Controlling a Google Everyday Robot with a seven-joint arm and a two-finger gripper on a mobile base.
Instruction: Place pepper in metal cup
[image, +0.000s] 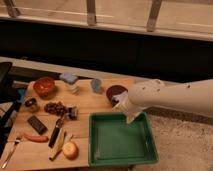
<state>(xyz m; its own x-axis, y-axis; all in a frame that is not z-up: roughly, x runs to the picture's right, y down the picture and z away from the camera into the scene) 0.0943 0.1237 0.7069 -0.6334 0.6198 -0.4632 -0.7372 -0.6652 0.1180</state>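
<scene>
The pepper (36, 137), slim and red-orange, lies on the wooden table near its front left edge. The metal cup (31, 104), small and dark, stands upright at the table's left side, behind the pepper. My white arm reaches in from the right. My gripper (129, 114) hangs over the far edge of the green tray, well to the right of both the pepper and the cup. It holds nothing that I can see.
A green tray (150, 150) sits at the front right. A red bowl (44, 86), a blue-lidded container (70, 82), a grey-blue cup (96, 85) and a purple bowl (114, 91) stand at the back. Dark grapes (54, 107), a knife (56, 133), a fork (11, 150) and a round orange fruit (70, 150) lie nearby.
</scene>
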